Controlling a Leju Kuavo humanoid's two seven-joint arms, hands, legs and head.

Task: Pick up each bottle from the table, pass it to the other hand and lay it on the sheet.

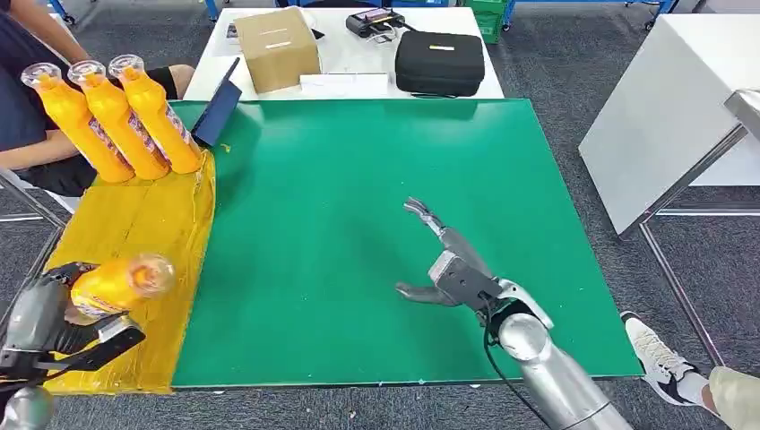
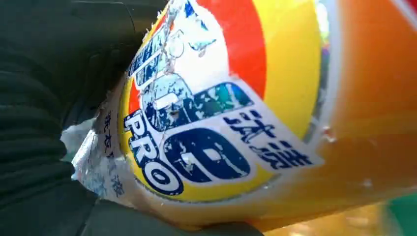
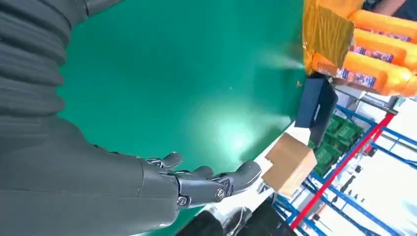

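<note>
Bottle (image 1: 121,284) gripped in left hand (image 1: 45,322) over yellow sheet (image 1: 143,224); wrist view shows label, seemingly torn. Right hand (image 1: 448,269) spread, empty.

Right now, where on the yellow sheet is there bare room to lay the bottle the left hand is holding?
The yellow sheet is bare between the three standing bottles at its far end and the left hand holding the bottle over the near end. The far end is crowded.

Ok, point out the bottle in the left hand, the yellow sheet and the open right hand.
bottle (image 1: 112,285), head view, on its orange body.
yellow sheet (image 1: 148,224), head view, bare middle.
right hand (image 1: 448,264), head view, on the palm.
</note>
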